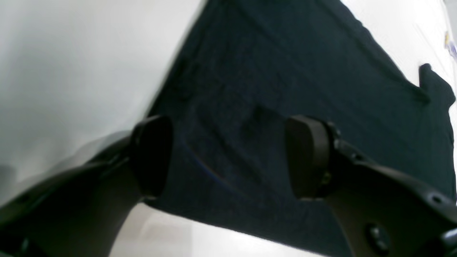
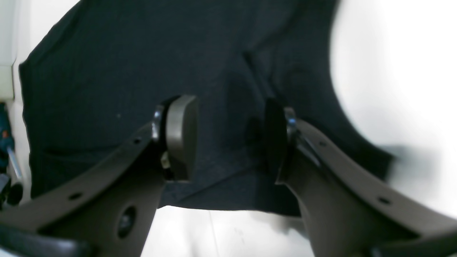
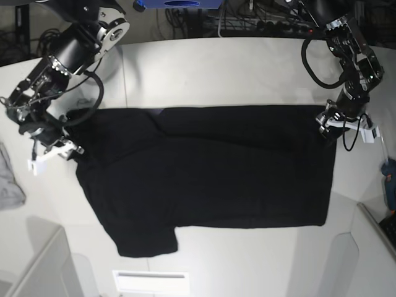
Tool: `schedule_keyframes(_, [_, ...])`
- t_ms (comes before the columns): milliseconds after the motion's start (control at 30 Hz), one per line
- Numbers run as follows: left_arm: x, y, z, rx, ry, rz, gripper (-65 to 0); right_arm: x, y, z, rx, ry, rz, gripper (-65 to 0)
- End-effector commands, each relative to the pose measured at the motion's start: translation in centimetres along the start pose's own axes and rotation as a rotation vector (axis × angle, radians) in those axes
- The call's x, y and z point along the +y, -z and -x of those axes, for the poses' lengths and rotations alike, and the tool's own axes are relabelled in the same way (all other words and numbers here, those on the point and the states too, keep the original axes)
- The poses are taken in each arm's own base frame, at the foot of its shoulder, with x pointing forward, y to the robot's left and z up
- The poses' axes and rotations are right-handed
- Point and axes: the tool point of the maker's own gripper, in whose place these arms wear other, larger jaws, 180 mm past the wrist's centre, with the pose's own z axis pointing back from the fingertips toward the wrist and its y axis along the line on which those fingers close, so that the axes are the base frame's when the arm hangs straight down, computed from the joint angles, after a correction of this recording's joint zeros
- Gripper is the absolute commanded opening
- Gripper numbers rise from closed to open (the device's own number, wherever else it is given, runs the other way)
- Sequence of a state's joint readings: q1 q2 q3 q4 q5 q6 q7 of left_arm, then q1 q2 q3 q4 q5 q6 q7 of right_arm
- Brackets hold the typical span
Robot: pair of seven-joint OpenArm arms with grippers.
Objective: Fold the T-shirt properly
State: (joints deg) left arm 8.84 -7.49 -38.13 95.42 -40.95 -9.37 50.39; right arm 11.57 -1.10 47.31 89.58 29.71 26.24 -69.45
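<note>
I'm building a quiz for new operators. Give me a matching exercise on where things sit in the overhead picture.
Things:
1. T-shirt
2. grey cloth
3. left end effector
4. right end effector

Places:
A. far left edge of the table
B. spread flat mid-table
C. at the shirt's left side
D. at the shirt's upper right corner

Pairs: 1-B, 2-A, 3-D, 4-C

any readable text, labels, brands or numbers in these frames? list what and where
None readable.
T-shirt: plain black side up, no print or tag showing.
Blue item at the far edge of the table: cut off, nothing legible.
Small coloured speck at the left wrist view's right edge: too blurred to read.
</note>
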Motion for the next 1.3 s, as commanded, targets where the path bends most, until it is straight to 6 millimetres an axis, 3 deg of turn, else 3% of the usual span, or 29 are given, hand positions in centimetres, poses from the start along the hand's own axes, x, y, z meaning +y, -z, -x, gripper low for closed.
schedule_keyframes(0, [-0.5,-0.8,-1.2,-0.042,0.031,0.015,-17.8,0.4,-1.1,-1.8,-0.069,-0.028,-0.004,-35.9])
schedule_keyframes(67, [-0.5,-1.7,-0.9,-0.042,0.055,0.012,-17.8,0.1,-2.1,-1.6,-0.085,-0.034,0.027,-36.0])
schedule_keyframes(200, [0.1,-3.3,0.2,-0.025,0.089,-0.011,-17.9,-1.2,-3.9,0.7,-0.109,0.129,0.091,-36.0])
schedule_keyframes(367, [4.4,-6.1,0.2,-0.068,0.037,-0.112,-17.9,-3.9,-5.1,4.2,-0.101,0.266,0.154,-35.3])
schedule_keyframes(533, [6.8,-8.1,1.0,-0.06,0.098,-0.127,-17.9,-5.6,-4.6,6.6,-0.056,0.352,0.165,-35.0])
schedule_keyframes(767, [9.5,-7.7,3.7,0.009,0.034,-0.162,-17.9,-6.8,-2.6,7.8,-0.076,0.424,0.157,-35.0])
schedule_keyframes(1100, [9.4,-7.4,3.7,0.011,0.03,-0.155,-17.9,-7.2,-0.2,8.1,-0.049,0.478,0.123,-35.1])
schedule_keyframes(1267, [9.5,-6.8,3.9,0.012,0.009,-0.152,-17.9,-7.9,-0.2,7.7,-0.081,0.481,0.137,-35.4])
